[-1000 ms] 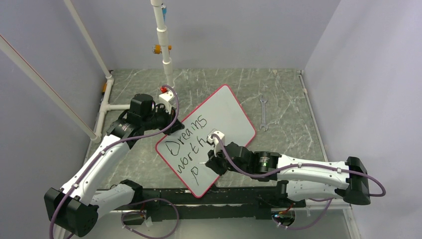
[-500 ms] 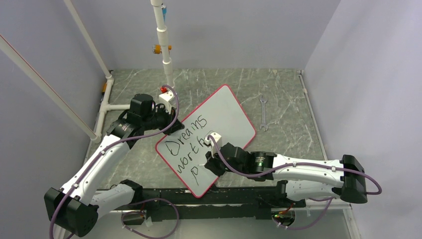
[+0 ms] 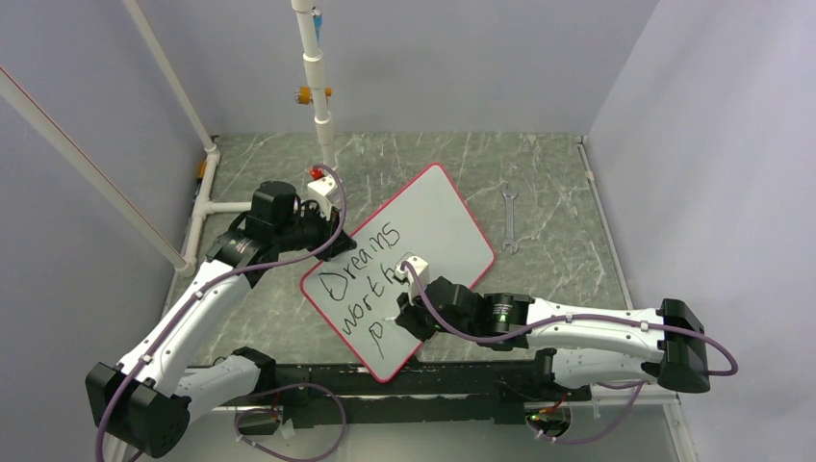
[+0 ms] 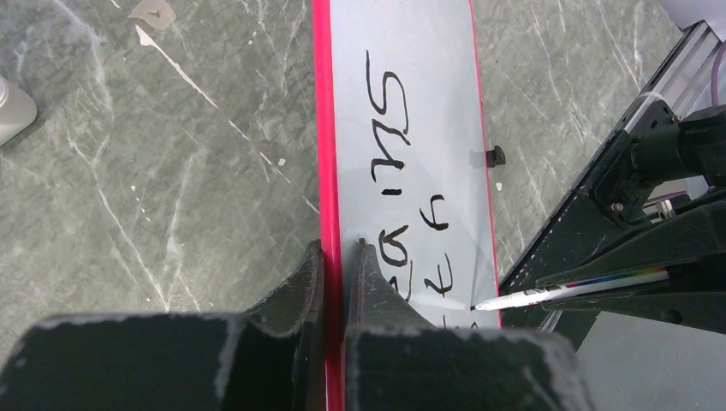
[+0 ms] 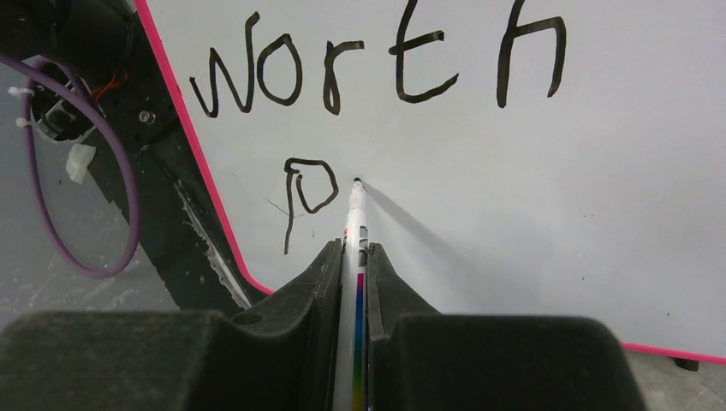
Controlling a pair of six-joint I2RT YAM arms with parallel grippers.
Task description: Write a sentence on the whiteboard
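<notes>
black sentence (image 5: pixel 329 86) ends at p (image 5: pixel 289 214); my right gripper (image 5: pixel 351 248), clamping the marker (image 5: pixel 354 214), is placed so p sits just ahead-left, ready for another letter; left gripper (image 4: pixel 338 248) pinches the whiteboard (image 4: pixel 445 103).

One whiteboard (image 3: pixel 443 217); one marker (image 5: pixel 354 248); one wrench (image 3: pixel 508 219); two arms: left arm (image 3: pixel 192 318), right arm (image 3: pixel 597 327); sentence (image 3: pixel 358 289): two words, one letter.

The whiteboard (image 3: pixel 438 217) sits mid-frame in the top view, turned on a slant, one corner low near the bottom centre and the far end up toward the upper right. It has a white face, rounded corners and a thin red rim. The sentence (image 3: pixel 364 279) is in black marker on the board's lower-left half: "Dreams", then "worth" beneath, then a lone "p" opening line three. In the right wrist view "worth" runs across the top, with the "p" below, left of centre.
</notes>
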